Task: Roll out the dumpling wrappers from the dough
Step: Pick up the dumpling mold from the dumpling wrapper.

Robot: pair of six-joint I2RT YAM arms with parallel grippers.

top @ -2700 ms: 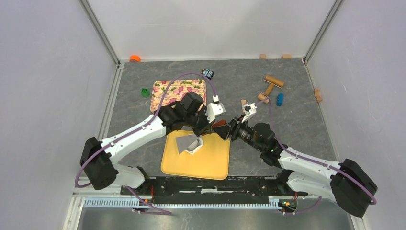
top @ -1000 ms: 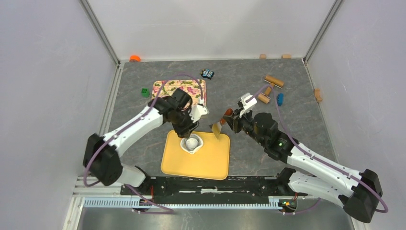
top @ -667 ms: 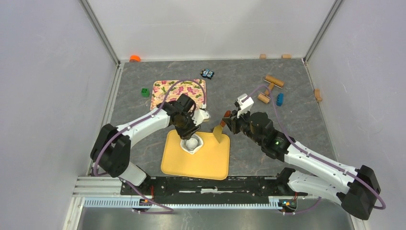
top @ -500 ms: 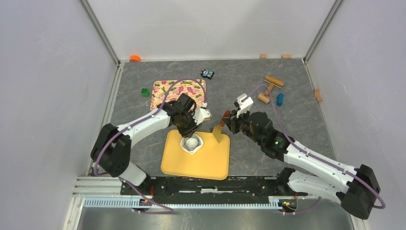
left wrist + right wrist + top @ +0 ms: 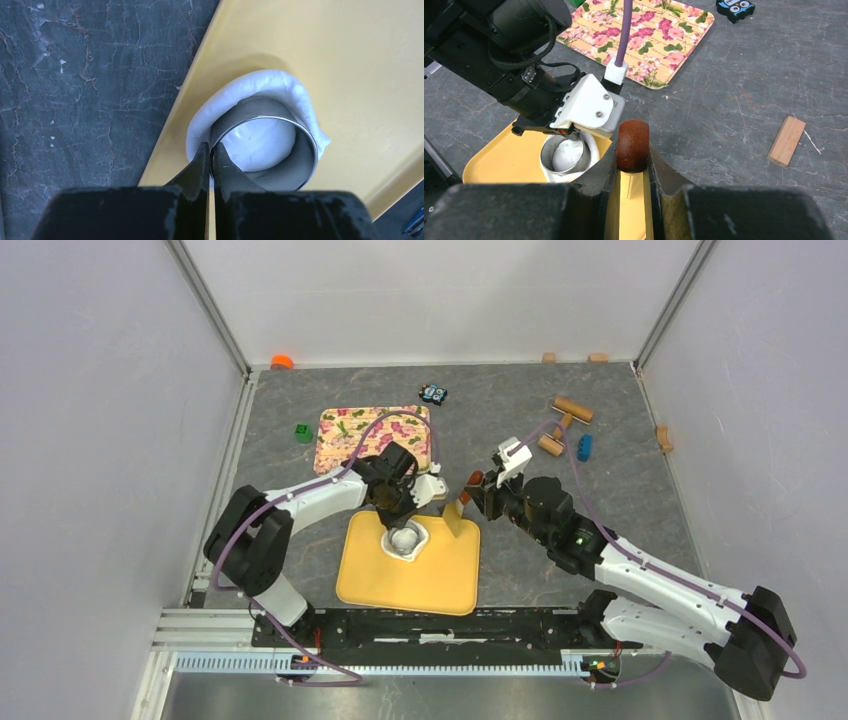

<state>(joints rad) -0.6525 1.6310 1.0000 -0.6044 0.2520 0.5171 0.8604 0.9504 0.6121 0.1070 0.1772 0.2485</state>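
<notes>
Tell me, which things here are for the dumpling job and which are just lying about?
For the job: soft white dough, round ring cutter pressed into it, flat yellow board, brown-handled metal scraper, wooden roller.
Lying about: green block, blue block, orange cap, owl-faced toy, small wooden blocks.

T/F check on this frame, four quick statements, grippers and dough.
1. The left gripper is shut on the rim of the ring. True.
2. The ring sits on the flowered board. False: it sits on the dough on the yellow board.
3. The right gripper is open and empty. False: it is shut on a brown-handled tool.
4. Dough shows both inside the ring and around its outside. True.
</notes>
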